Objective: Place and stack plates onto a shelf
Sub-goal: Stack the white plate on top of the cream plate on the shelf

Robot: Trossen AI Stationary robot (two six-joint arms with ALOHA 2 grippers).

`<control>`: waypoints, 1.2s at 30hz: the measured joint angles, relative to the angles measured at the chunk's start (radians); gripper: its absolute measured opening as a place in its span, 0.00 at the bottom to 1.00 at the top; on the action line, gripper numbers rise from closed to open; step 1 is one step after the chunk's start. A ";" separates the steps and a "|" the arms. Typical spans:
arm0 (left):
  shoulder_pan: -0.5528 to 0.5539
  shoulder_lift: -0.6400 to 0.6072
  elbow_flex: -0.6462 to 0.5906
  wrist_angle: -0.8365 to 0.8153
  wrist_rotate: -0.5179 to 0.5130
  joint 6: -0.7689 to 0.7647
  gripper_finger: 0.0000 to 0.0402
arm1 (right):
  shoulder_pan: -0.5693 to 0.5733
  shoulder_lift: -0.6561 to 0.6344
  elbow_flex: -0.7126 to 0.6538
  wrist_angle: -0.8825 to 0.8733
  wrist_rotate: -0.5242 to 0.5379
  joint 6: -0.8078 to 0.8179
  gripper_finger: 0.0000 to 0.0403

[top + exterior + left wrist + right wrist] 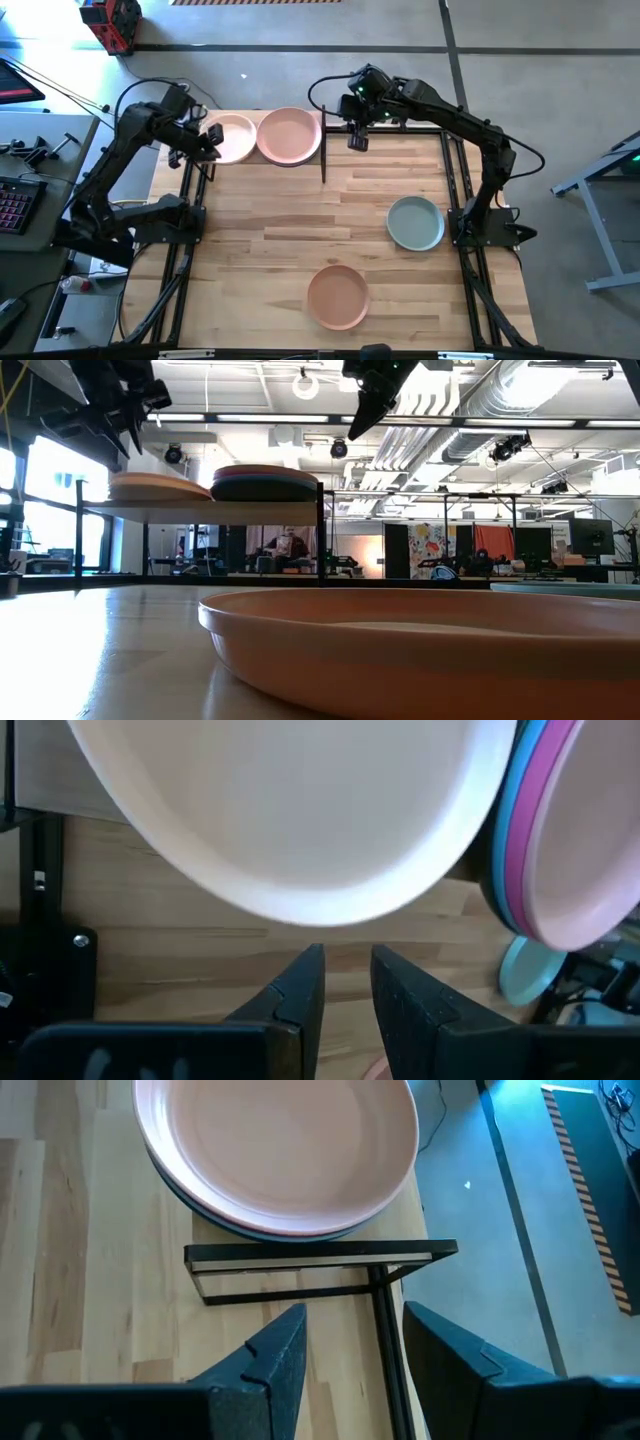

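Note:
The shelf (200, 508) stands at the table's far edge and carries two stacks. The left stack is topped by a cream plate (232, 138). The right stack shows dark grey, blue and magenta rims under a pink plate (290, 135). A sage green plate (415, 222) rests flat on the table's right side. A peach-orange plate (337, 296) rests flat near the near edge. My left gripper (210, 140) hovers open at the cream plate's left rim (300, 910), fingers narrowly apart. My right gripper (358, 135) is open just to the right of the shelf's right end frame (320, 1252).
The shelf's black posts (323, 160) stand between my right gripper and the pink stack. Bare tabletop (270, 230) lies between the shelf and the two loose plates. The arm bases stand at the table's left and right edges.

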 joint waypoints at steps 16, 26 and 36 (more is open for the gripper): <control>-0.127 0.017 0.000 -0.003 -0.119 -0.057 0.18 | 0.000 0.000 0.000 0.001 0.000 0.000 0.36; -0.188 0.084 0.000 -0.005 -0.175 -0.060 0.18 | 0.000 0.000 0.000 0.001 0.001 0.004 0.36; -0.188 0.136 0.000 -0.004 -0.178 -0.052 0.18 | 0.000 0.000 0.000 0.001 0.001 0.004 0.36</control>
